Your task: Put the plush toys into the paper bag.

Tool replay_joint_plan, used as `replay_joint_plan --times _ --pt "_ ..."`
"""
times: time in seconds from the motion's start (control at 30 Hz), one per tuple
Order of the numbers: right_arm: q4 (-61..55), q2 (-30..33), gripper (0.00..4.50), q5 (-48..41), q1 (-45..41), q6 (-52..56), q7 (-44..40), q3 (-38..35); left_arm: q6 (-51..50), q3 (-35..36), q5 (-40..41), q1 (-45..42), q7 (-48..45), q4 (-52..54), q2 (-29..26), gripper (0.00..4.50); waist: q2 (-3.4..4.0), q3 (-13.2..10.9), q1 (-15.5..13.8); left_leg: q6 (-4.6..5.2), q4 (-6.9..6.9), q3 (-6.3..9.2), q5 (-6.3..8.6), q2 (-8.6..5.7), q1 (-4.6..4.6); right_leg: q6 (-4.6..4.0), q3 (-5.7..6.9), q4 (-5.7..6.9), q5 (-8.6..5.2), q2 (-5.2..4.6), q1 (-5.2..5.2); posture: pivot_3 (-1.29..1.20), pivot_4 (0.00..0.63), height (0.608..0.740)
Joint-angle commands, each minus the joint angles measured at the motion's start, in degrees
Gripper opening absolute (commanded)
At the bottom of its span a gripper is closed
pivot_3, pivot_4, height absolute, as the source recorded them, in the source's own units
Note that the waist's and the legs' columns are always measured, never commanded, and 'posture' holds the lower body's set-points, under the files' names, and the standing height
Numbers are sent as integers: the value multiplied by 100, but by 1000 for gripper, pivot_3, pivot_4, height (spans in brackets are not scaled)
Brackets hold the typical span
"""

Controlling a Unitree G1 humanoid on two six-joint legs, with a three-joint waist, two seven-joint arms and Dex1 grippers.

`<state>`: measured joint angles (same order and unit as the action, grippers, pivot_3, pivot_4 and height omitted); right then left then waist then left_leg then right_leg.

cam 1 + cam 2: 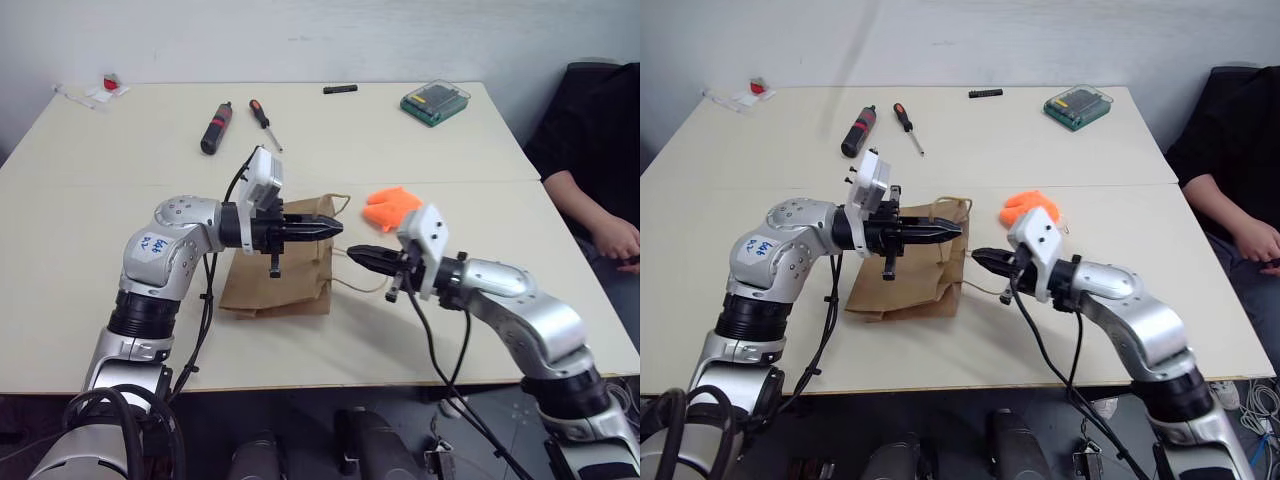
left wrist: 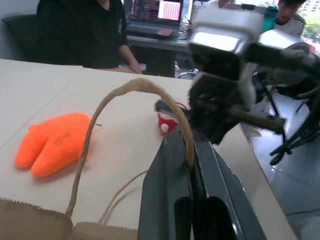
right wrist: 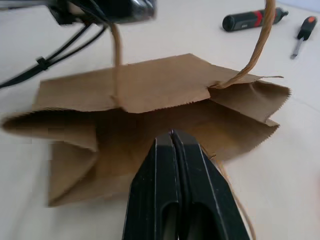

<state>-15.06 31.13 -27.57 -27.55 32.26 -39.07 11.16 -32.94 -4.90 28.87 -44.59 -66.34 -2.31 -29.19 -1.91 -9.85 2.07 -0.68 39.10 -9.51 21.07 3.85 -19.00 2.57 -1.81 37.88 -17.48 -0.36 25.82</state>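
Bag lying on its side mid-table, mouth facing right, upper handle lifted. Left gripper above the bag's mouth, fingers pressed together, clamped on that handle. Right gripper just right of the mouth, fingers together, low at the opening; lower handle trailing on the table beneath it. Orange toy on the table beyond the right gripper, apart from the bag. Red toy glimpsed behind the gripper tips in the left wrist view. Screwdrivers and green case at the far side. Person seated at right.
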Motion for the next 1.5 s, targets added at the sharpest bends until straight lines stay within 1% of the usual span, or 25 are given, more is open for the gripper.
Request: replay_joint_plan --times 0.03,0.23,0.33,0.4,0.5,0.67,0.87,1.0,1.07,1.2,1.37,1.5 --pt "548 -285 31 348 -374 -343 -234 210 148 44 28 38 -187 359 -193 0 1 0 -1 1 2 0 0 -1 -12 0 0 3 0 -3 11 0 150 740" --pt "1583 -898 31 941 -831 -775 -731 843 -65 302 279 101 -74 632 -328 0 1 0 38 1 5 -2 -1 0 -21 -1 -1 12 0 -4 23 0 150 740" --pt "1979 -1214 31 1267 -1064 -992 -835 1094 -143 383 336 97 10 690 -326 0 1 0 97 1 4 -2 -1 0 -24 -1 0 15 0 -5 27 0 150 740" --pt "2583 -1411 31 1774 -1259 -1311 -756 1401 -231 461 410 53 63 692 -332 0 1 0 127 1 4 -2 -1 0 -24 -1 0 19 -1 -6 29 0 150 740" --pt "3348 -1599 31 2333 -1445 -1713 -685 1675 -270 545 464 -2 135 656 -362 0 1 0 137 0 5 -2 -1 0 -24 -3 0 20 -2 -7 31 0 150 740" --pt "4038 -1693 31 2778 -1630 -1862 -803 1758 -340 813 500 -157 298 559 -514 0 3 1 156 -1 6 -6 -2 0 -22 -5 -1 31 -3 -9 35 0 150 740" --pt "4085 -1686 31 2861 -1532 -1741 -1030 1686 -938 1590 1132 -546 809 452 -614 0 5 3 136 -3 10 -4 -3 -1 -19 -7 0 42 -4 -15 34 0 150 740" --pt "3990 -1672 31 2851 -1461 -1631 -1135 1616 -1249 1809 1443 -686 1039 540 -611 0 6 5 131 -3 10 -3 -3 -2 -17 -7 2 43 -4 -17 31 0 150 740" --pt "3944 -1695 31 2791 -1432 -1532 -1168 1549 -1276 1758 1467 -661 1067 624 -607 0 7 5 132 -3 10 -3 -3 -2 -17 -7 3 45 -4 -17 31 0 150 740" --pt "3878 -1692 31 2825 -1395 -1441 -1217 1525 -1067 1267 1169 -404 976 878 -577 0 8 6 131 -3 10 -2 -3 -3 -17 -7 4 46 -4 -17 30 0 150 740" --pt "3693 -1668 31 2782 -1319 -1281 -1274 1428 -764 997 943 -271 929 840 -559 0 9 7 137 -6 10 -2 -4 -2 -16 -8 4 45 -5 -15 30 0 150 740" --pt "2701 -1551 31 2215 -988 -1059 -1591 1027 -672 968 893 -232 812 592 -609 0 9 7 129 -6 9 -1 -4 -2 -18 -9 5 42 -5 -15 31 0 150 740"
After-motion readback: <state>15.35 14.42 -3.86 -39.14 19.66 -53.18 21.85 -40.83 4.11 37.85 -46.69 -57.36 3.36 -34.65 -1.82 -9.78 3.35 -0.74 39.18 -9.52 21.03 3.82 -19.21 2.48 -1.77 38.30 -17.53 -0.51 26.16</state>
